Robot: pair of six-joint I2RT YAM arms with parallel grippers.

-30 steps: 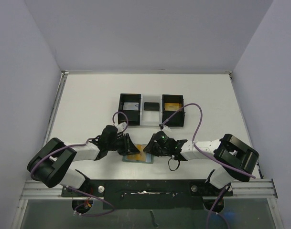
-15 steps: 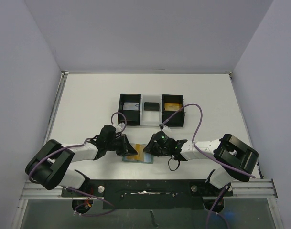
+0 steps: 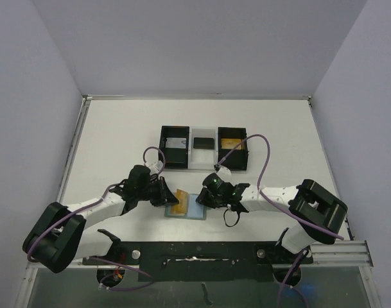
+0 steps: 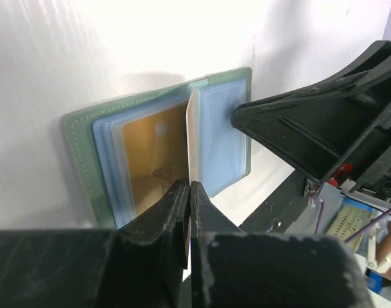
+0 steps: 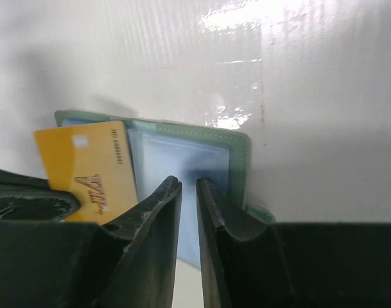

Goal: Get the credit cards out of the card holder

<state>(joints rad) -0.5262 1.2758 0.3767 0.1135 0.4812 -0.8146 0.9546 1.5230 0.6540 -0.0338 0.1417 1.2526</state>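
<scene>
The card holder (image 3: 195,212) lies open on the table between the arms, grey-green with pale blue pockets. My left gripper (image 3: 171,197) is shut on a yellow credit card (image 3: 180,201) and holds it tilted up over the holder's left half. In the left wrist view the jaws (image 4: 189,186) pinch the card (image 4: 192,128) edge-on above the holder (image 4: 79,147). My right gripper (image 3: 205,197) is almost shut and empty, its tips down on the holder's right pocket (image 5: 182,160). The right wrist view shows its jaws (image 5: 189,183) beside the yellow card (image 5: 92,170).
A black-and-clear three-compartment tray (image 3: 203,160) stands behind the holder. Its right compartment holds a yellow card (image 3: 231,141) and its left one a pale card (image 3: 176,142). The right gripper's black body (image 4: 311,135) is close to the left gripper.
My left gripper has drawn back to the left and lifted the yellow card, which now stands tilted out of the holder's left pocket. The right gripper has stayed on the holder.
</scene>
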